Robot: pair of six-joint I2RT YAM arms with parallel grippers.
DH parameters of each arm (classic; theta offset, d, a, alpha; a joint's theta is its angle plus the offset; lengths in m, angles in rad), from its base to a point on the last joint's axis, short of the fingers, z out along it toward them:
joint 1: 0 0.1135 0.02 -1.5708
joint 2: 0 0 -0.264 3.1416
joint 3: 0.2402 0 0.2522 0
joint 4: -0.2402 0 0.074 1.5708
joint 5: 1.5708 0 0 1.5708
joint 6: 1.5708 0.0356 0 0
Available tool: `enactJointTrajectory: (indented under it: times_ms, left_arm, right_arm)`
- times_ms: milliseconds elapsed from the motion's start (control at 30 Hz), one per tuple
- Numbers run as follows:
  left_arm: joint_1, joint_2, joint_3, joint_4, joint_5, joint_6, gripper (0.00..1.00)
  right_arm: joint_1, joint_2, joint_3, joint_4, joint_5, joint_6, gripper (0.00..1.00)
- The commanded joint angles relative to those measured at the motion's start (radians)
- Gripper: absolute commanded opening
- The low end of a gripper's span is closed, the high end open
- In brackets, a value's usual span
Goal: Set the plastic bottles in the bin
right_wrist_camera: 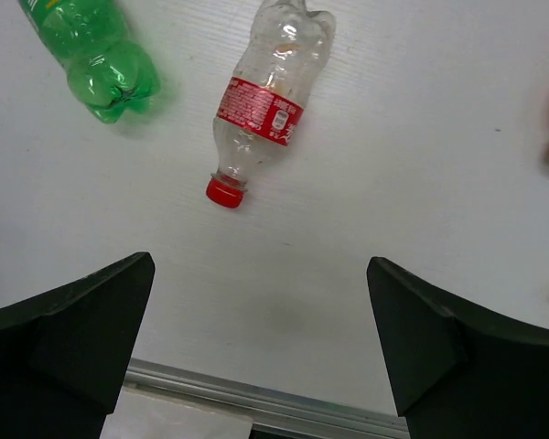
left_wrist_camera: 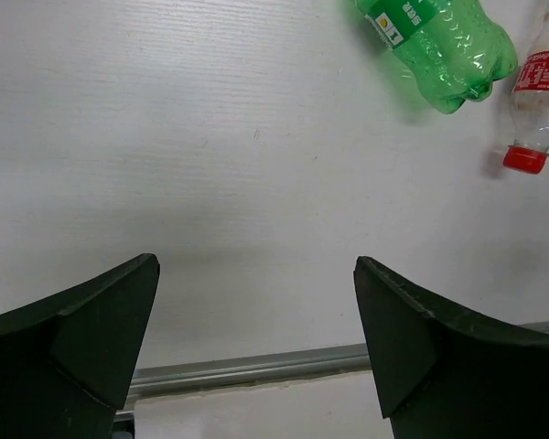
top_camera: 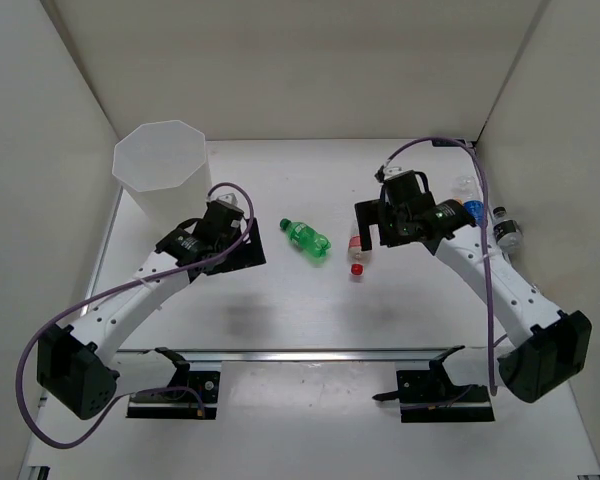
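A white table (top_camera: 280, 300) fills the middle of the scene, and the close views show fine streaks running across its top. Plain off-white walls close it in on three sides: a back wall (top_camera: 300, 60) rises beyond the table's far edge, a left wall (top_camera: 30, 150) stands along its left side, and a right wall (top_camera: 570, 120) along its right side. A thin metal rail (top_camera: 310, 352) runs across the table near its near edge. The light is soft and even, leaving only faint grey shadows on the table
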Motion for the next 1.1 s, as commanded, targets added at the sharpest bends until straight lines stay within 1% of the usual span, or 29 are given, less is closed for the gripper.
enactJointTrajectory:
  times_ms: [0,67,100,167,200,267,300,333,400,500,633,800,1000,1067]
  left_arm:
    - [-0.012,-0.028,0.006,-0.007,-0.046,-0.036,0.98]
    - [-0.004,-0.025,0.011,0.000,-0.054,-0.062,0.99]
    - [-0.001,-0.020,0.014,0.011,-0.051,-0.075,0.98]
    - [-0.004,0.013,0.021,0.040,-0.040,-0.118,0.98]
    - [-0.015,0.026,0.030,0.066,-0.054,-0.134,0.99]
    - [-0.053,0.099,0.055,0.091,-0.065,-0.187,0.99]
    - [-0.076,0.119,0.082,0.109,-0.085,-0.197,0.99]
    - [-0.087,0.175,0.104,0.117,-0.089,-0.215,0.99]
    - [-0.087,0.283,0.158,0.137,-0.088,-0.232,0.99]
    - [-0.084,0.389,0.230,0.151,-0.099,-0.264,0.98]
    - [-0.076,0.496,0.279,0.227,-0.059,-0.316,0.99]
    - [-0.096,0.621,0.418,0.218,-0.097,-0.352,0.99]
    - [-0.093,0.731,0.488,0.209,-0.073,-0.373,0.99]
    - [-0.086,0.753,0.477,0.202,-0.059,-0.372,0.99]
  right_arm:
    - [0.003,-0.059,-0.030,0.060,0.104,0.017,0.99]
    - [0.023,-0.095,-0.069,0.095,0.120,-0.005,0.99]
    - [0.012,-0.116,-0.086,0.112,0.111,-0.031,0.99]
    - [-0.009,-0.159,-0.126,0.156,0.086,-0.028,0.99]
    - [-0.026,-0.178,-0.141,0.167,0.038,-0.040,0.99]
    - [-0.082,-0.185,-0.155,0.171,0.008,-0.023,0.99]
    - [-0.089,-0.195,-0.157,0.163,-0.012,-0.025,0.99]
    - [-0.121,-0.205,-0.154,0.160,-0.001,-0.023,0.99]
    - [-0.129,-0.219,-0.162,0.152,0.026,-0.037,0.99]
    - [-0.152,-0.234,-0.163,0.123,0.071,-0.045,0.99]
    - [-0.225,-0.259,-0.180,0.120,0.068,-0.036,0.99]
    - [-0.261,-0.259,-0.198,0.106,0.085,-0.040,1.00]
    - [-0.293,-0.244,-0.221,0.100,0.086,-0.042,0.99]
    - [-0.316,-0.251,-0.224,0.091,0.080,-0.049,1.00]
